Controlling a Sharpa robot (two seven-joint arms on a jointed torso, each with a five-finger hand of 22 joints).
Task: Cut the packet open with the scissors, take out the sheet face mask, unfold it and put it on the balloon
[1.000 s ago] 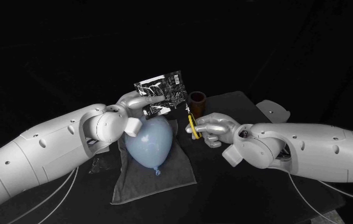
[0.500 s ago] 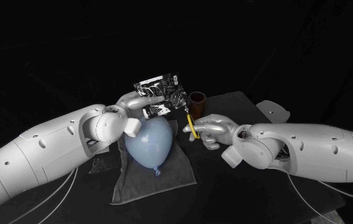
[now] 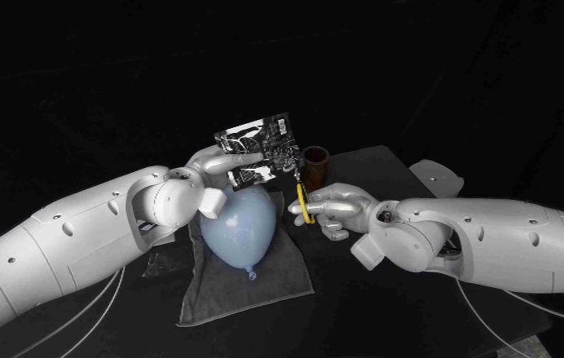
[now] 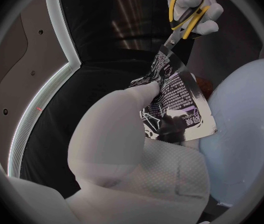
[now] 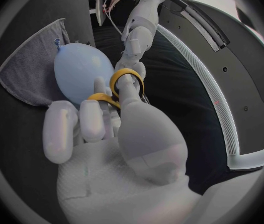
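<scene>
My left hand [image 3: 221, 162] holds a silver-and-black foil packet [image 3: 260, 149] upright above the table, pinched from its left edge. The packet [image 4: 175, 97] shows its printed face in the left wrist view. My right hand [image 3: 332, 205] grips yellow-handled scissors [image 3: 305, 198], blades pointing up at the packet's lower right corner. In the left wrist view the scissors [image 4: 188, 12] have their blade tips at the packet's edge. A pale blue balloon [image 3: 239, 226] lies on a grey towel [image 3: 244, 283] below both hands. The right wrist view shows the scissor handles [image 5: 123, 82] and the balloon [image 5: 79, 69].
A brown cylinder [image 3: 315, 159] stands just behind the scissors, right of the packet. The towel [image 5: 26, 69] covers the table under the balloon. A pale flat piece [image 3: 438, 177] lies at the table's right edge.
My right hand has shifted slightly left with the scissors. The left hand and packet have barely moved.
</scene>
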